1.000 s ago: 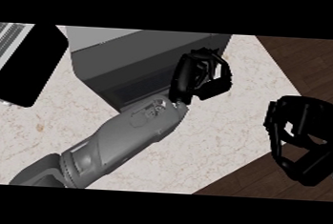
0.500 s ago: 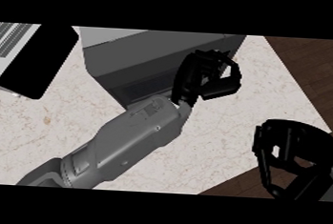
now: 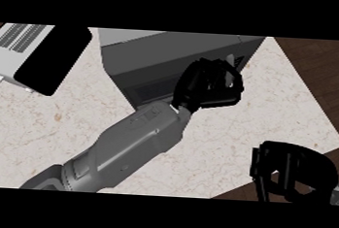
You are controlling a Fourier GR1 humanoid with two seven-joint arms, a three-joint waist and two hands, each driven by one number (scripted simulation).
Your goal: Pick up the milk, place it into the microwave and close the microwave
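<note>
The grey microwave (image 3: 161, 57) stands at the back of the counter, its dark front facing me. My left forearm crosses the counter from the lower left. My left hand (image 3: 206, 84) sits at the microwave's front right corner with its fingers curled, and nothing shows inside them. No milk is visible anywhere; the hand and the microwave's top hide the opening. My right hand (image 3: 291, 173) hangs low at the right, off the counter's corner, fingers relaxed and holding nothing.
The pale marble counter (image 3: 57, 129) ends in a slanted right edge (image 3: 313, 101), with dark wood floor (image 3: 318, 60) beyond it. A separate white appliance with a black side stands on the counter's left part.
My right hand has dropped down and back toward the lower right edge. The microwave, white appliance and counter have slid slightly right in the view. My left hand stays at the microwave's corner.
</note>
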